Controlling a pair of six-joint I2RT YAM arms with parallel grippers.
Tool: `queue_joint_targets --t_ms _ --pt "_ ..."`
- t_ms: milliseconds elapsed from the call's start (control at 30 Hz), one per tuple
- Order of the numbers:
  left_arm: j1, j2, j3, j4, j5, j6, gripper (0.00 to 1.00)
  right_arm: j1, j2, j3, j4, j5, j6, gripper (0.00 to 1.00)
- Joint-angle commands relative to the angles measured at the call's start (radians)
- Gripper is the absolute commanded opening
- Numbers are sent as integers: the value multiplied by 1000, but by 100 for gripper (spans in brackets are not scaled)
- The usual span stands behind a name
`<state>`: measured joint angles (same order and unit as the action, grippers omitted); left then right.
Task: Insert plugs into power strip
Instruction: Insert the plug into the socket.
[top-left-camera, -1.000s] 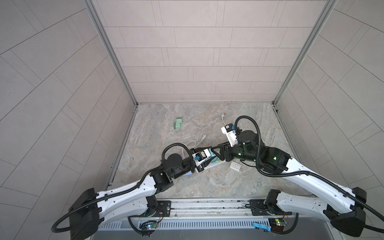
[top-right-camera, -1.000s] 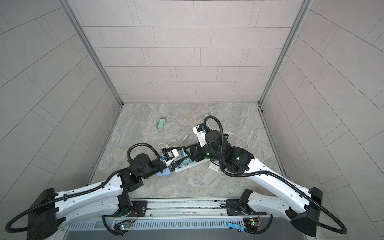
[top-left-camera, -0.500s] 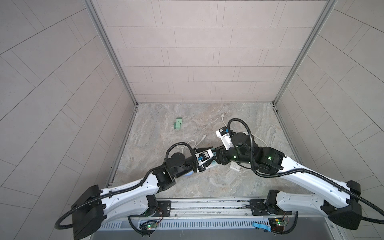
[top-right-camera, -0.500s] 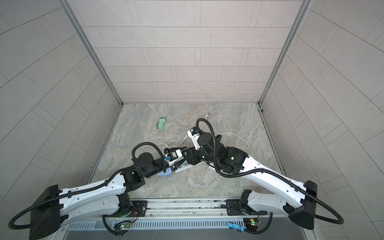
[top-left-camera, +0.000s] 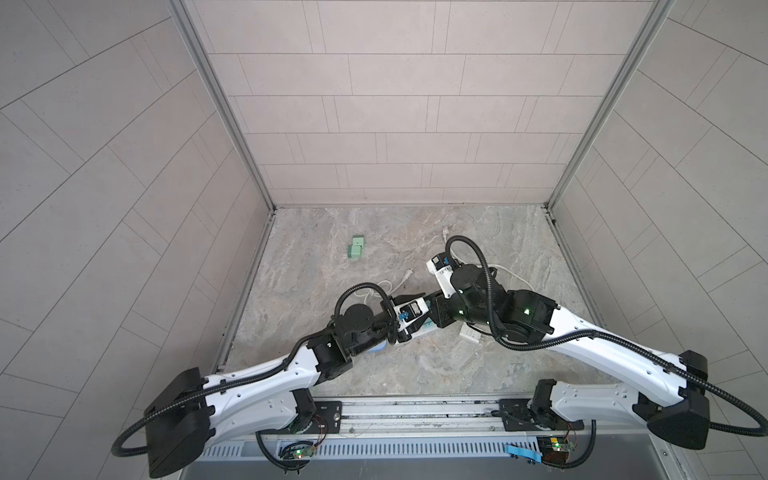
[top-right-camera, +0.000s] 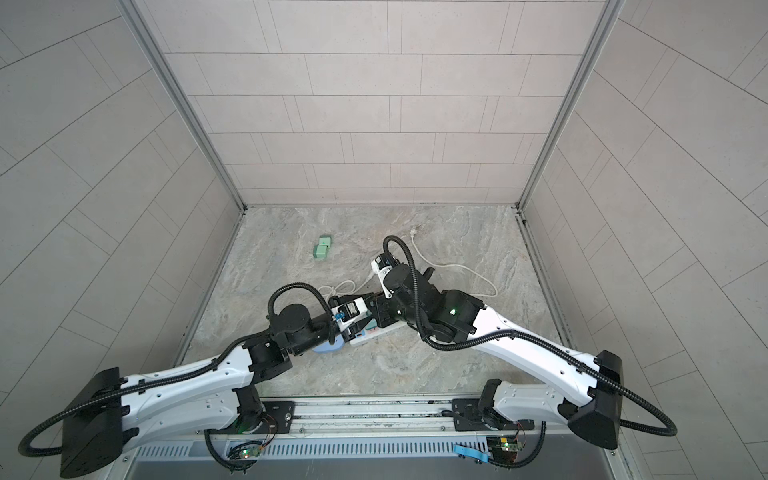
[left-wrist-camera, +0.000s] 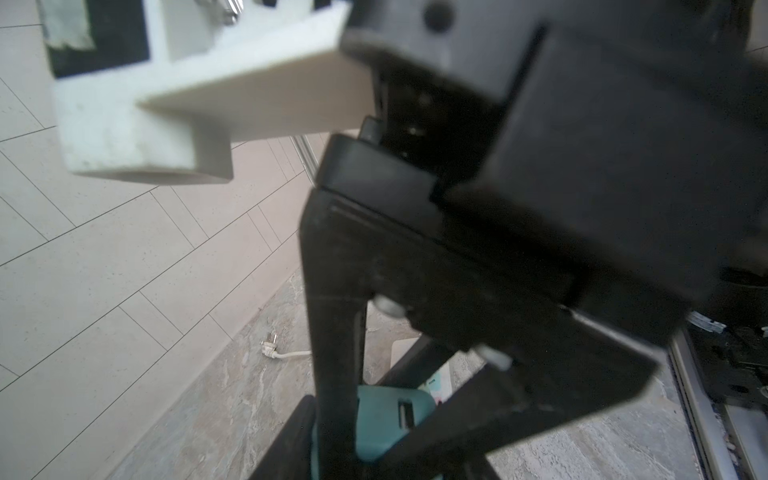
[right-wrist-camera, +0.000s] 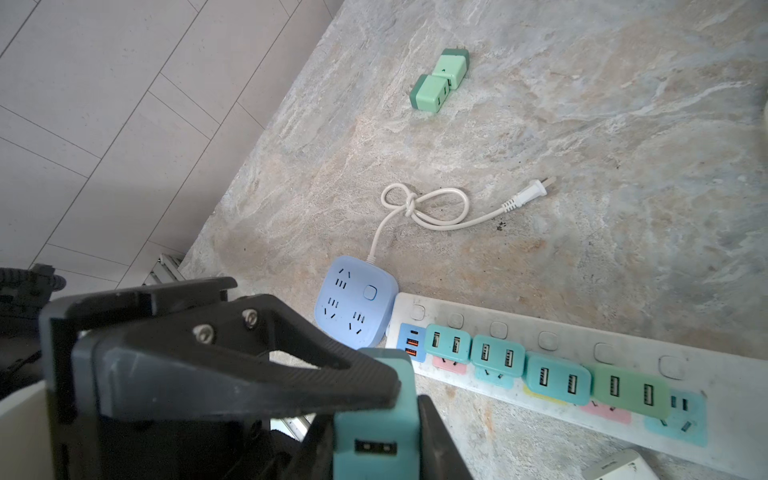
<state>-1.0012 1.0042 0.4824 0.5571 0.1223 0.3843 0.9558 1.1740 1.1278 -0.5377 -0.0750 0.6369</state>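
Progress seems past half: four plugs (right-wrist-camera: 552, 378) sit in the power strip (right-wrist-camera: 540, 328), one end socket (right-wrist-camera: 679, 409) is free, and two mint plugs (right-wrist-camera: 440, 83) lie together. Left gripper (left-wrist-camera: 365, 440), half closed, holds a teal plug (right-wrist-camera: 376, 386) near that strip. The right gripper (right-wrist-camera: 376, 449) flanks it, but its grip cannot be told.

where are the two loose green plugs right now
The two green plugs lie together on the marble floor, toward its far left corner in both top views, beyond the knotted white cord.
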Motion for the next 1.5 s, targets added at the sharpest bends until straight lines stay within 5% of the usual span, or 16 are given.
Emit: queue_joint_targets --t_ms 0,167,333,433,533,700,767,1033,1167,1467 --pt "-4 -24 39 50 -19 0 54 5 10 38 -66 71 -23 10" --pt "-2 -101 46 -59 -94 -71 66 -40 19 154 -203 112 -257 0" --pt "2 -270 -39 -119 -194 -175 70 -138 -14 196 -294 143 -714 4" --pt "4 -379 -76 -237 -323 -313 71 -198 -45 114 -284 32 -1055 0" --pt "7 -479 -95 -382 -373 -456 72 -213 -49 68 -283 110 -1212 0" --pt "7 -601 -112 -488 -248 -566 73 -406 69 186 -534 -208 -1484 0" --pt "9 -621 -117 -490 -213 -582 73 -438 120 214 -624 -241 -1599 0" --pt "8 -491 -95 -464 -187 -578 75 -626 299 188 -600 -363 -1869 0" --pt "9 -407 -75 -441 -188 -564 75 -640 360 167 -586 -448 -2059 0" --pt "17 -322 -52 -401 -225 -542 75 -644 473 111 -474 -440 -2134 0"
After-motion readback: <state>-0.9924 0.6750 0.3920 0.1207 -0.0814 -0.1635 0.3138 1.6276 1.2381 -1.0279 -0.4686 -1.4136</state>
